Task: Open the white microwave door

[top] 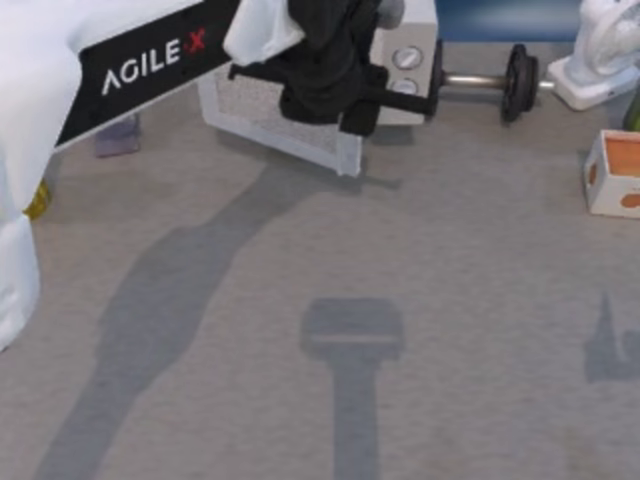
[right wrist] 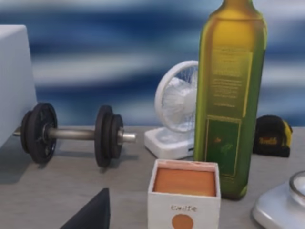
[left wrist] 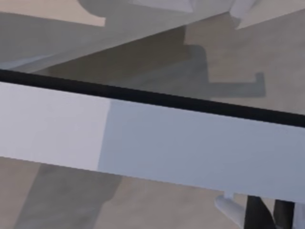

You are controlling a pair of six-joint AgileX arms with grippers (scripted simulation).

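The white microwave (top: 418, 25) stands at the table's back middle, with two round grey knobs on its right strip. The white microwave door (top: 255, 108), with its grey mesh window, is swung partly outward and hinged at its left side. My left gripper (top: 358, 116) reaches over from the left and is shut on the door's free right edge. In the left wrist view the door (left wrist: 167, 148) is a white band with a black line along it, and the left gripper (left wrist: 271, 215) shows as dark fingers at its edge. My right gripper (right wrist: 94, 214) is parked outside the top view.
A dumbbell (top: 490, 80) lies right of the microwave, with a white fan (top: 600, 50) beyond it. A white box with an orange inside (top: 615, 172) sits at the right edge, beside a green bottle (right wrist: 233, 95). A tape measure (right wrist: 271, 136) and a small purple object (top: 118, 135) are also present.
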